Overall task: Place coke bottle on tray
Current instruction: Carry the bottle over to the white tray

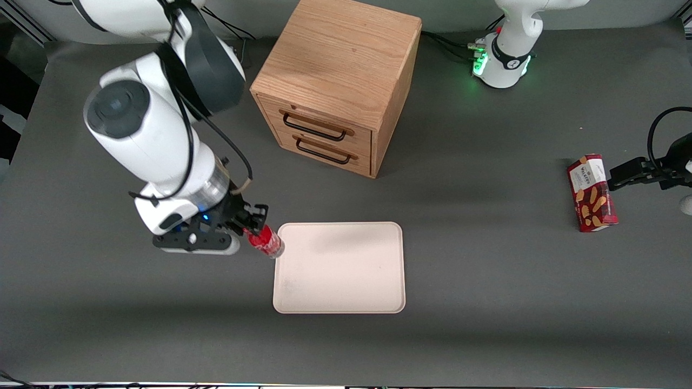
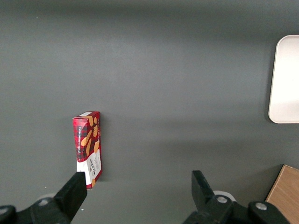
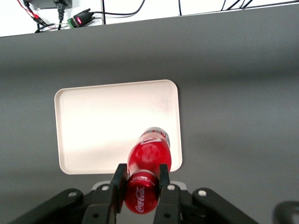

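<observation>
The gripper point(image 1: 250, 227) is clamped on the coke bottle point(image 1: 265, 241), its 2 fingers point(image 3: 118, 185) pressing either side of the bottle near the red cap. The bottle hangs below the gripper, tilted, its clear base over the edge of the tray point(image 1: 339, 292) at the corner nearest the working arm. The tray spreads out from the gripper toward the parked arm's end of the table point(image 1: 486, 302). Past it, well apart, lies a red biscuit box point(image 1: 592, 193).
</observation>
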